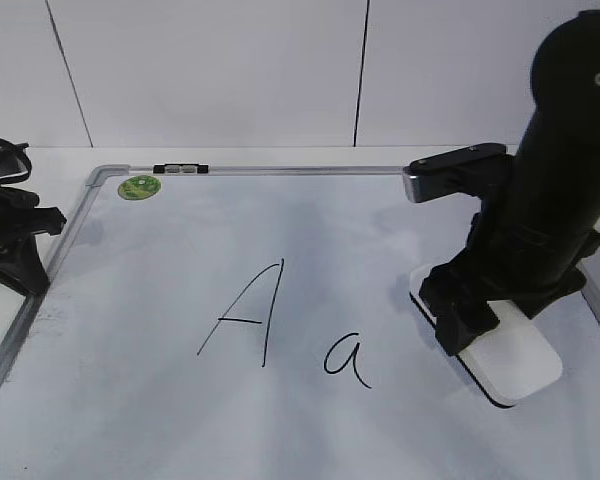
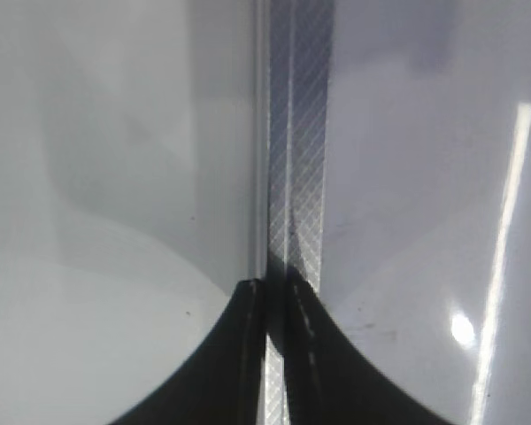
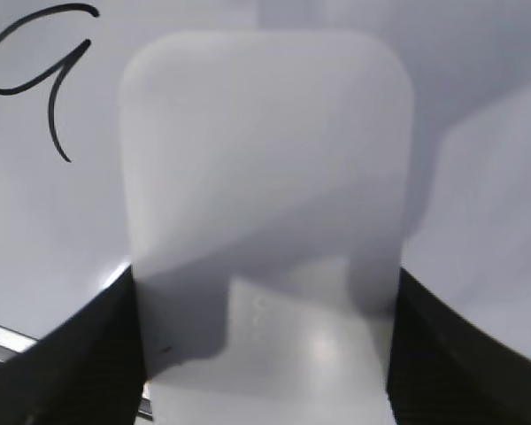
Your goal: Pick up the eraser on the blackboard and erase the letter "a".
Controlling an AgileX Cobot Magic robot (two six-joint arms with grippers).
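The white eraser (image 1: 520, 365) lies flat on the blackboard (image 1: 180, 400) at the right. My right gripper (image 1: 468, 322) stands over its far half. In the right wrist view the eraser (image 3: 265, 159) fills the gap between the two jaws of the right gripper (image 3: 264, 288), which press on its long sides. The letter "a" (image 1: 347, 358) is a short way left of the eraser and apart from it. It also shows at the top left of the right wrist view (image 3: 40, 66). My left gripper (image 1: 25, 265) is shut and empty at the board's left edge.
A larger capital "A" (image 1: 248, 315) is written left of the small letter. A green sticker (image 1: 139, 186) and a small black-and-silver clip (image 1: 180, 169) sit at the board's far left corner. The left gripper (image 2: 274, 288) hovers over the board's metal frame (image 2: 292, 133).
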